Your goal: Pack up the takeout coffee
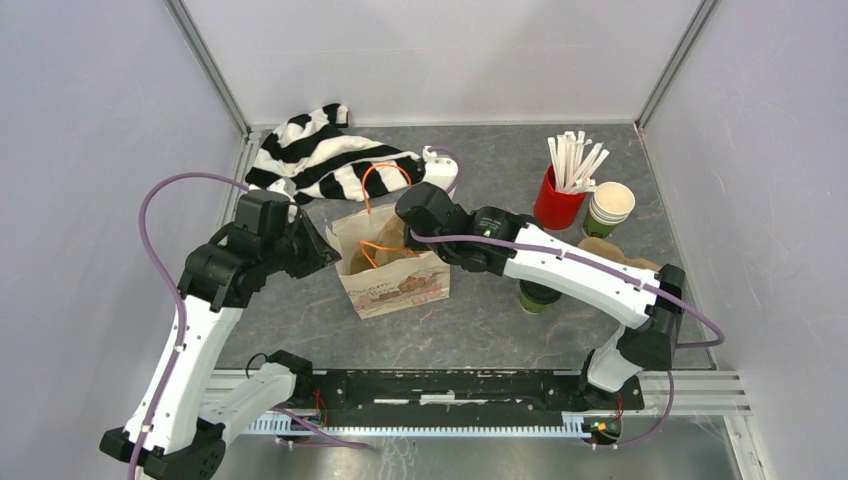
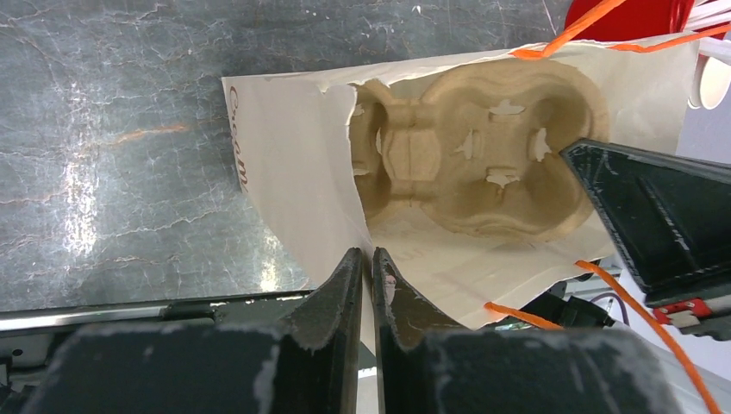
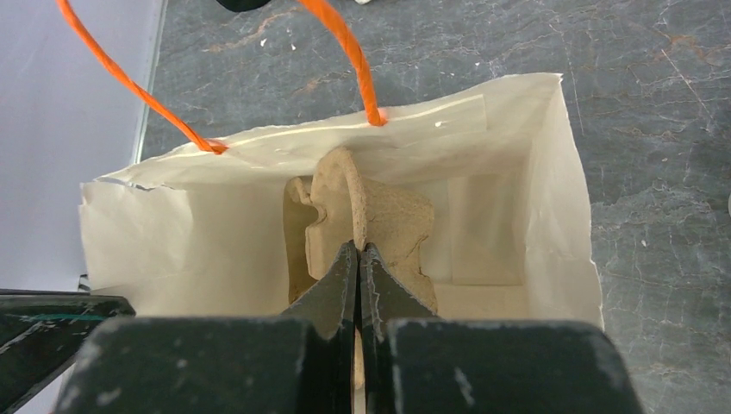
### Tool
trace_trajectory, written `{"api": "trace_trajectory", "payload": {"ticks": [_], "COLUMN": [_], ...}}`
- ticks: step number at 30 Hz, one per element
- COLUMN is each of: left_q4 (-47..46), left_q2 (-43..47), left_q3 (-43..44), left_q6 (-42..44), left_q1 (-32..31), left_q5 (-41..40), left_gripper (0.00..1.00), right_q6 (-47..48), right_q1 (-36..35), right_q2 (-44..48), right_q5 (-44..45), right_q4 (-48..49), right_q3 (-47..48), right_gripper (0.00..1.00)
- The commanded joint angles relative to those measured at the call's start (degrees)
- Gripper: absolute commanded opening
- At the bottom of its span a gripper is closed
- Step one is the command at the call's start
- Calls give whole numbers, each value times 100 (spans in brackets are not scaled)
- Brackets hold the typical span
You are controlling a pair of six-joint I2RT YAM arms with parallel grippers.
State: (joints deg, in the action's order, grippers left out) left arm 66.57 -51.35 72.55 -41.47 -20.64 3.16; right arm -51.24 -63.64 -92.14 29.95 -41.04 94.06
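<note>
Right jaws pinch moulded pulp tray (image 3: 390, 216) inside paper bag (image 3: 194, 237).

Left claw (image 2: 367, 256) pinched nearly shut, slim gap between fingers (image 2: 340, 289). Right claw (image 3: 358, 250) clamped fully shut, just right of left claw. Left arm (image 1: 190, 330) and right arm (image 1: 570, 270) elbow-bent, reaching inward.

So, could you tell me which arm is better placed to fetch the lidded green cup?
Right, probably. The lidded green cup stands beneath the right arm, far from the left hand, which pinches the paper bag wall open. The right hand must first release the cup carrier.
</note>
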Motion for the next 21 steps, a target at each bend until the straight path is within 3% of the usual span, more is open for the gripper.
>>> {"api": "trace_trajectory", "payload": {"ticks": [1, 21], "left_q4": [-252, -249], "left_q2": [-37, -33], "left_q3": [13, -19], "left_q6": [293, 236], "left_q1": [8, 10], "left_q5": [47, -9], "left_gripper": [15, 15], "right_q6": [49, 8], "right_q1": [-24, -26], "right_q2": [-70, -115], "right_q5": [74, -311], "right_q4": [384, 1006], "right_q3": [-125, -790], "right_gripper": [0, 0]}}
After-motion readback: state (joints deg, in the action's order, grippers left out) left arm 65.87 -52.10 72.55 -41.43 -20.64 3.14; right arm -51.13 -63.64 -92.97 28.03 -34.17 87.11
